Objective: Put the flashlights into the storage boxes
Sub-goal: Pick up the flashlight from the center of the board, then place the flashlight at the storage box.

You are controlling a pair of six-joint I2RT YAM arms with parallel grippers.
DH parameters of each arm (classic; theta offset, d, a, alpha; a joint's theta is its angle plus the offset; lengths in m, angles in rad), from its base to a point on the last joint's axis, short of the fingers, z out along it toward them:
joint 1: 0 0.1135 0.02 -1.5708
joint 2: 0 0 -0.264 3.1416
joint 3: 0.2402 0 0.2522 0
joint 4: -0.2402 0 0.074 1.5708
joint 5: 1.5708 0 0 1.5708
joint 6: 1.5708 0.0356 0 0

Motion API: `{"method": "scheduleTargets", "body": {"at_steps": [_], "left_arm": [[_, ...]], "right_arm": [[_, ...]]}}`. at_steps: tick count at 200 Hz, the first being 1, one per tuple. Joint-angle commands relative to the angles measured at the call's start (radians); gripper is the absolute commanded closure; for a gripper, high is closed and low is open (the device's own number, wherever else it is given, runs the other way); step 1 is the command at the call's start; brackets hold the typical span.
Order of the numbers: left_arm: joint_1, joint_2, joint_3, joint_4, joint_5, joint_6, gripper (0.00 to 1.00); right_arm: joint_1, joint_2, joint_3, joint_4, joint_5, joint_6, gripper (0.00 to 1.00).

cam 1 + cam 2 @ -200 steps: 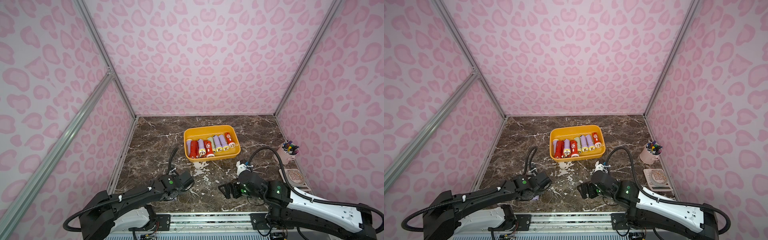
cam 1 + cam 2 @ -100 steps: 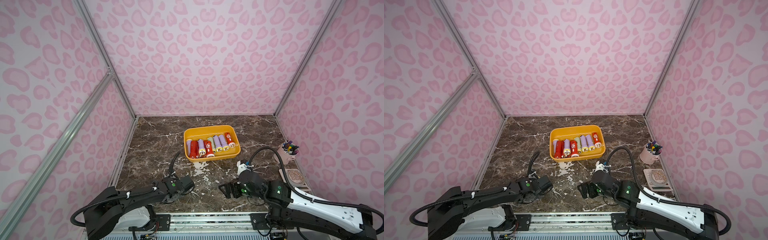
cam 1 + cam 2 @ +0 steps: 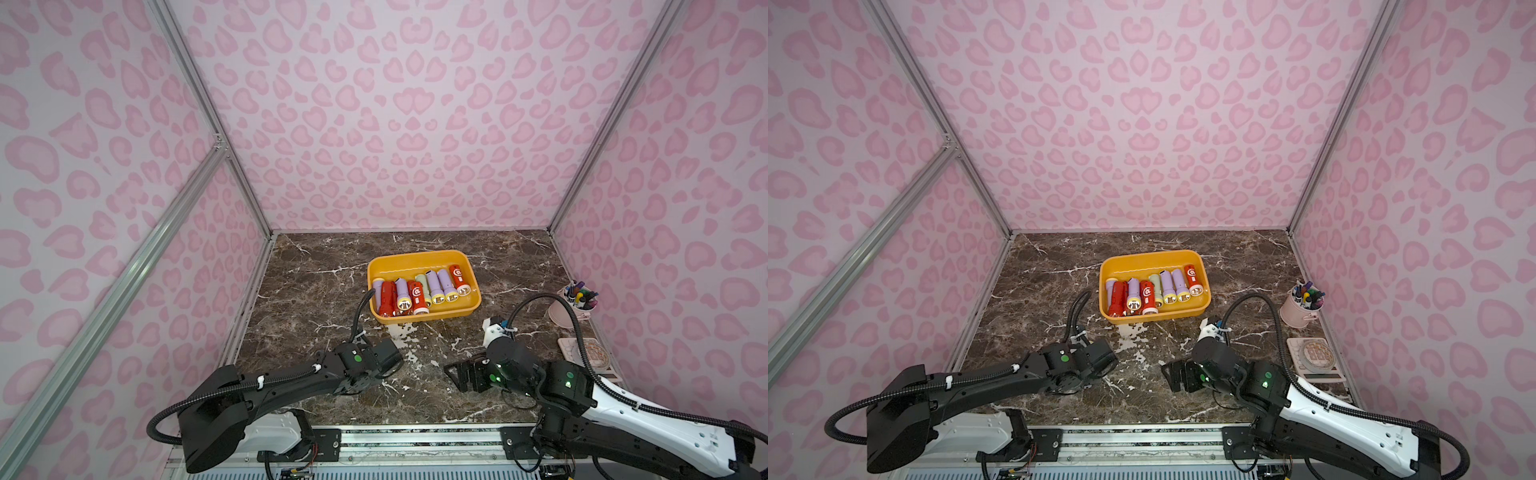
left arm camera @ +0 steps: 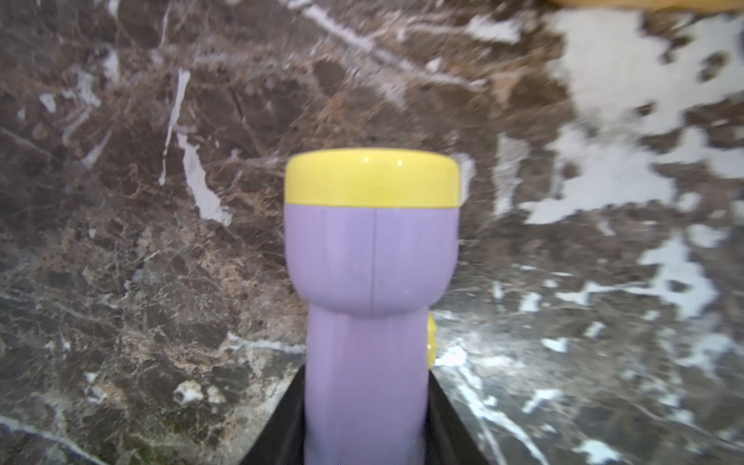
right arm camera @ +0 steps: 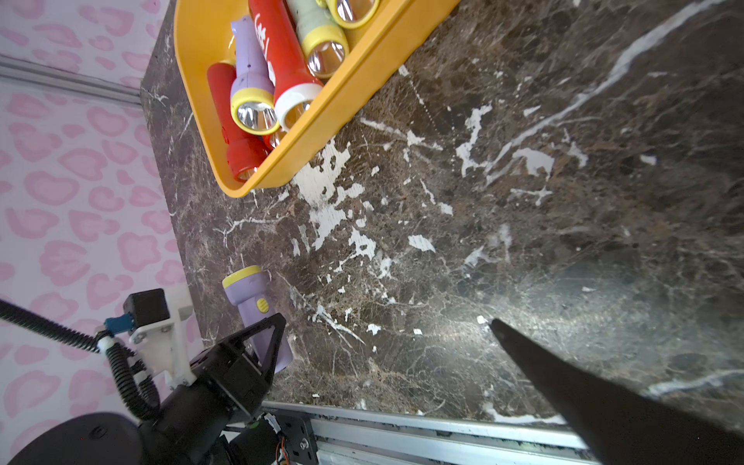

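left hand [image 4: 365, 402] clamps lilac flashlight [image 4: 370, 249] — other flashlights [image 3: 419, 291] lie in yellow tray [image 3: 415, 264]

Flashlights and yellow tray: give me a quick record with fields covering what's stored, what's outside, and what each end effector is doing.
tray: yellow-orange, on the marble table
flashlights stored: nine visible, side by side in the tray; lilac, red, one pale green
outside tray: one lilac flashlight, yellow head ring
left end effector: shut on the lilac flashlight's handle
right end effector: open, empty
also there: pink marker cup, on the robot's right side
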Motion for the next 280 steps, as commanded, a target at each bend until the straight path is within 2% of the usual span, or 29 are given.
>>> {"method": "scheduleTargets", "body": {"at_steps": [1,24,60,119,174,198,280], "left_arm": [[-0.004,0.020,0.107,-0.071,-0.052,0.050,0.86],[-0.004,0.090,0.260,-0.099,-0.087,0.118,0.85],[0.015,0.291,0.544,-0.113,-0.095,0.247,0.83],[0.113,0.599,0.926,-0.026,0.052,0.396,0.83],[0.165,0.876,1.288,-0.062,0.143,0.458,0.83],[0.187,0.945,1.346,-0.056,0.178,0.461,0.83],[0.228,1.051,1.342,0.016,0.244,0.433,0.83]], "right_arm": [[-0.053,-0.032,0.007,-0.030,-0.028,-0.037,0.01],[-0.135,-0.072,0.011,-0.060,-0.070,-0.067,0.01],[-0.232,-0.100,0.010,-0.086,-0.138,-0.106,0.01],[-0.366,-0.080,0.043,-0.126,-0.214,-0.183,0.01],[-0.541,-0.010,0.031,-0.103,-0.338,-0.249,0.01],[-0.581,0.030,0.029,-0.083,-0.371,-0.266,0.01],[-0.654,0.078,0.024,-0.066,-0.441,-0.291,0.01]]}}
